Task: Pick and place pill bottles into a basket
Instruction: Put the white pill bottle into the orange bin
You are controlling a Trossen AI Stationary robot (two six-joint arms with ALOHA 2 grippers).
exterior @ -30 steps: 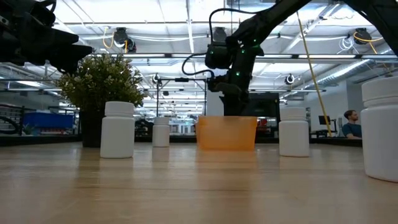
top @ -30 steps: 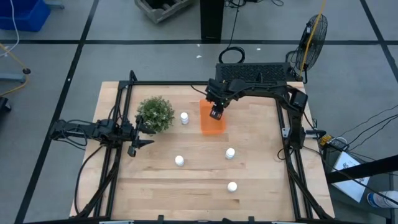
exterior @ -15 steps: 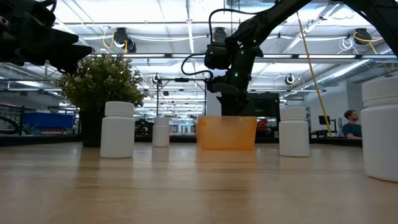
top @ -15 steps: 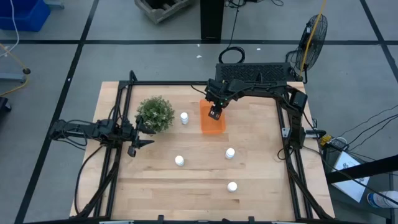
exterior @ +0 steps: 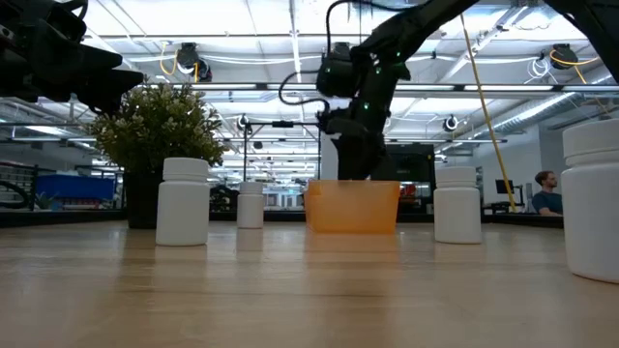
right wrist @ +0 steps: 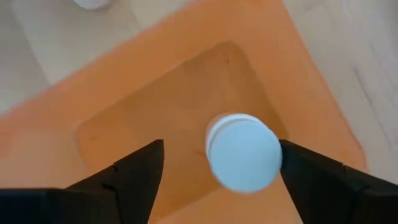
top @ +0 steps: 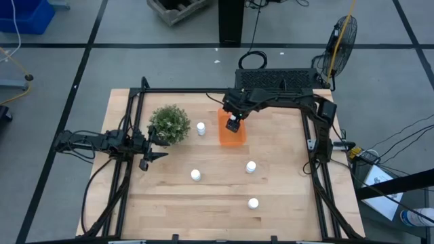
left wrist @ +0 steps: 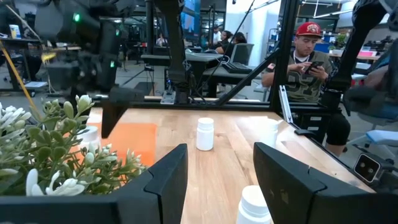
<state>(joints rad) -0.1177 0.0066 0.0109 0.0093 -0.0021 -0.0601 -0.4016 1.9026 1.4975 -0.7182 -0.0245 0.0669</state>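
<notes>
The orange basket point(top: 232, 133) sits on the table's far middle. My right gripper point(top: 232, 123) hangs just above it, open. In the right wrist view one white pill bottle point(right wrist: 244, 151) is inside the basket point(right wrist: 155, 93), below and between the spread fingers, free of them. Other pill bottles stand on the table: one by the plant point(top: 201, 127), one at near left point(top: 195, 175), one at mid right point(top: 251, 166). My left gripper point(top: 157, 144) waits at the table's left edge, its fingers apart with nothing between them point(left wrist: 219, 152).
A bushy green plant point(top: 169, 124) stands left of the basket, close to my left gripper. Another bottle point(top: 253, 202) stands near the table's front. A black frame point(top: 319, 135) rims the table. People sit in the room beyond point(left wrist: 308, 68). Bare wood lies at the near left.
My right gripper has opened over the basket and let go of the pill bottle, which is now inside the basket. The gripper has also risen a little above the basket's rim.
</notes>
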